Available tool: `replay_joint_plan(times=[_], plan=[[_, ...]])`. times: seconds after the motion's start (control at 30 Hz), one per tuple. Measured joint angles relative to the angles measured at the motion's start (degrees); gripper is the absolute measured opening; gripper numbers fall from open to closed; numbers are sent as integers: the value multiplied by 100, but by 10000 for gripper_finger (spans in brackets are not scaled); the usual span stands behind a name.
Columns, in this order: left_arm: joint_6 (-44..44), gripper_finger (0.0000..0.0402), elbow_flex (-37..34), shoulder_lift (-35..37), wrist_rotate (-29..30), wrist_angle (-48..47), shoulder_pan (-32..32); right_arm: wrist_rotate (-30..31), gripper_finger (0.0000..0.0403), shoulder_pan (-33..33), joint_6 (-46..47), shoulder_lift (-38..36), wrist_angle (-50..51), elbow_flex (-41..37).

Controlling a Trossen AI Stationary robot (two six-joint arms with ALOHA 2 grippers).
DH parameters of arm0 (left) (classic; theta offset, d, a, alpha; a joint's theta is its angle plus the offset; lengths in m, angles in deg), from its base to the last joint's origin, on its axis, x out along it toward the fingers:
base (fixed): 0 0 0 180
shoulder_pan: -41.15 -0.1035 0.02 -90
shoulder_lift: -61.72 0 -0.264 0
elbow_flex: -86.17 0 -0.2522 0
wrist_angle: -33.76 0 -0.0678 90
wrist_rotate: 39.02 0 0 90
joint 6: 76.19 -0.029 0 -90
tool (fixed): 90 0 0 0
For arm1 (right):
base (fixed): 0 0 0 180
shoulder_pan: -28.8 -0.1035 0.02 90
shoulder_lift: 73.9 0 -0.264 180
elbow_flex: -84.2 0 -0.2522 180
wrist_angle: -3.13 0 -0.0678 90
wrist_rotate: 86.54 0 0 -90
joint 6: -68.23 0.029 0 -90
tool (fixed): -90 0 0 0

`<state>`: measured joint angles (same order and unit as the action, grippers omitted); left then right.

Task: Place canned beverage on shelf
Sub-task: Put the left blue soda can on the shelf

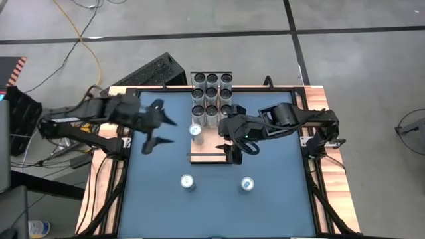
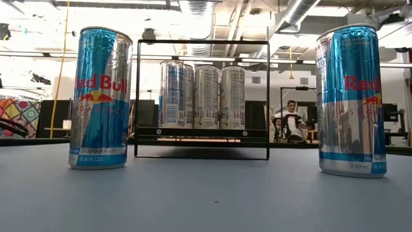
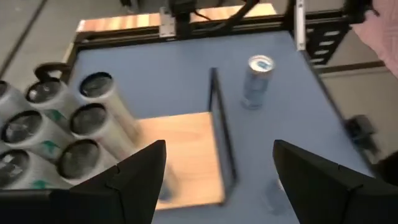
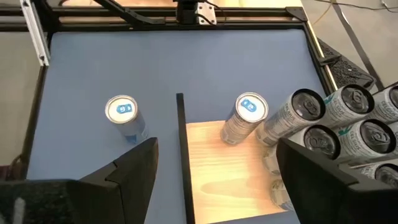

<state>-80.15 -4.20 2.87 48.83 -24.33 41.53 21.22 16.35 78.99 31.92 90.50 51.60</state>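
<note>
Two loose cans (image 1: 188, 181) (image 1: 247, 184) standing upright on blue table (image 1: 279, 199), short of shelf (image 1: 209, 156) | right gripper (image 1: 234, 151) hovering nearer, jaws spread, empty | left gripper (image 1: 159, 131) gaping, empty | ten cans (image 1: 212, 95) already standing shelved.

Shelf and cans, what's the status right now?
Left gripper and right gripper open, empty, the right one over the light-wood shelf. Ten silver cans on it; two blue-and-silver cans on the blue table. Nothing blocking.
</note>
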Motion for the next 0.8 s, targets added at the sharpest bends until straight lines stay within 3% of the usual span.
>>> replay_joint_plan(times=[0.27, 0.4, 0.57, 0.63, 0.8], plan=[[1843, 281, 272, -41, 2025, -1106, 2428, -7, 311, -270, 639, 5, 5, 5], [2915, 281, 266, -204, 2609, -1367, 3381, -2, 311, -587, 769, 221, -95, 7], [3736, 281, 268, -406, 3006, -1263, 4314, -46, 311, -862, -162, 762, -1090, -4], [4042, 281, 268, -502, 3220, -1296, 4597, -339, 311, -839, -264, 902, -1601, -4], [4844, 281, 268, -969, 3866, -1257, 5074, -639, 311, -801, -71, 885, -1540, 7]])
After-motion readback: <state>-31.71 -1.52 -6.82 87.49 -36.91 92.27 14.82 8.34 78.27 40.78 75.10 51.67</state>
